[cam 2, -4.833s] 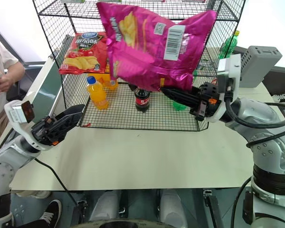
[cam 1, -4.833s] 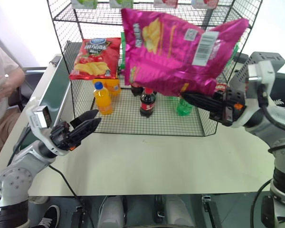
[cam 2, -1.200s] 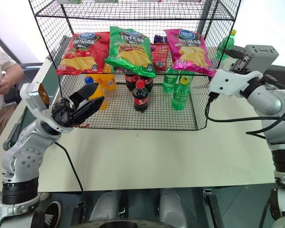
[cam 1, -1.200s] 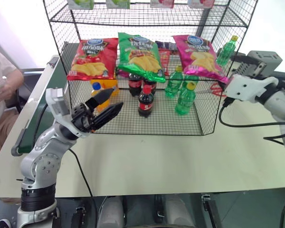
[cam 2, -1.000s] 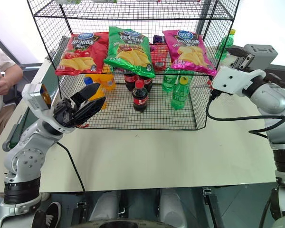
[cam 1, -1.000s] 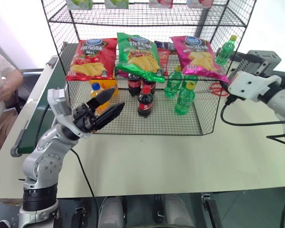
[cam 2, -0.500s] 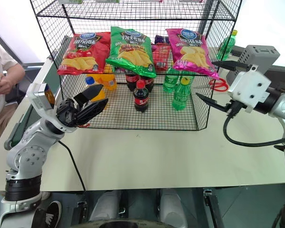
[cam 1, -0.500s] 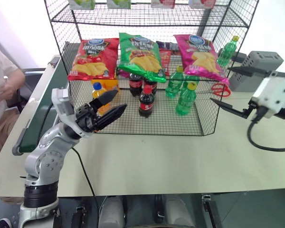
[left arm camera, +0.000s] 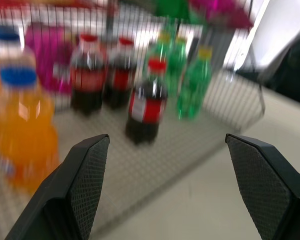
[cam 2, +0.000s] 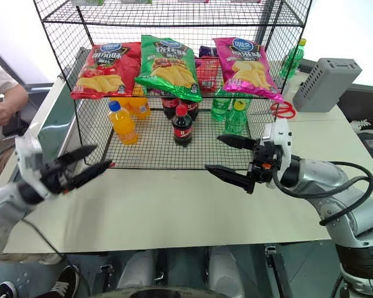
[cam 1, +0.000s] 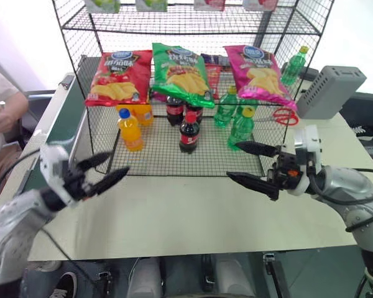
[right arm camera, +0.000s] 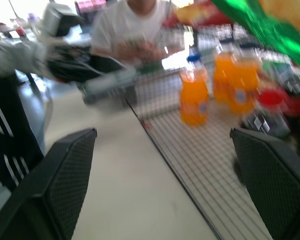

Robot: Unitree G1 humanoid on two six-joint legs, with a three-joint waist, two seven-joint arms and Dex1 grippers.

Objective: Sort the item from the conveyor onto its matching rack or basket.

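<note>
The item, a magenta-pink crisp bag [cam 1: 258, 74], lies on the middle tier of the black wire rack [cam 1: 161, 155], at its right end. The conveyor [cam 1: 65, 121], a dark green belt, runs along the table's left side beside the rack. My left gripper [cam 1: 105, 169] hangs open and empty over the table's front left, in front of the rack. My right gripper [cam 1: 233, 160] is open and empty too, pointing left at the rack's front right corner. In the left wrist view its wide-apart fingers [left arm camera: 85, 170] frame cola and green bottles.
A red crisp bag [cam 1: 115, 77] and a green one [cam 1: 180, 71] share the middle tier. Orange [cam 1: 130, 130], cola [cam 1: 188, 131] and green bottles [cam 1: 239, 127] stand on the bottom tier. A grey box [cam 1: 329, 90] and red scissors [cam 1: 285, 115] are at right. A person [cam 1: 3, 112] sits beyond the conveyor.
The pink bag, once held up by my right gripper, now lies on the rack. In the last second both arms dropped and drew back; the right gripper rolled and swung left.
</note>
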